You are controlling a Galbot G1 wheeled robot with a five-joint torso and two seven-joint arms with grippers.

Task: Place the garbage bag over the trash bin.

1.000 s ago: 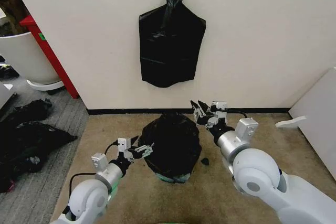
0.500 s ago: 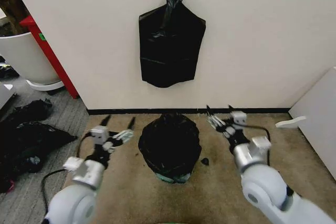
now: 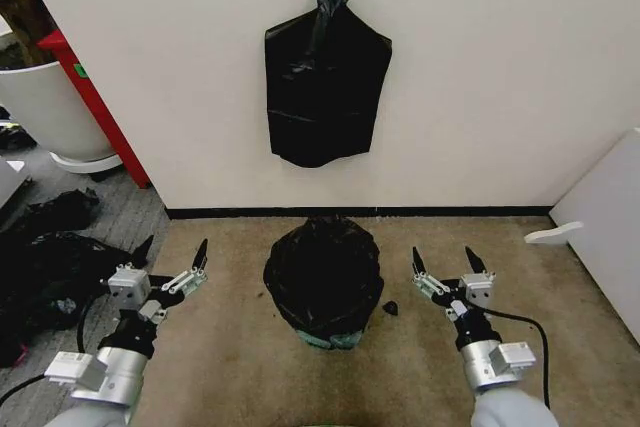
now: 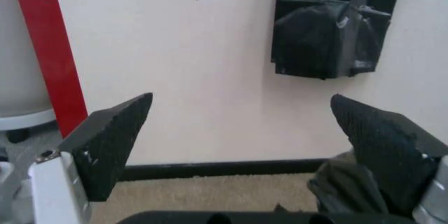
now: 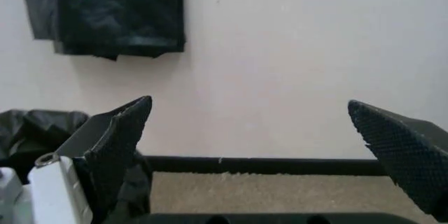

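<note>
Both grippers hover empty with fingers spread: the left gripper at lower left of the head view, the right gripper at lower right. Between them, at lower centre, the garbage bag drapes over the trash bin, whose base peeks out beneath on the carpet.

Head looks down; wrists face the wall.

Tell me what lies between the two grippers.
In the head view, the garbage bag draped over the bin sits between the left gripper and the right gripper, bare carpet either side.
</note>
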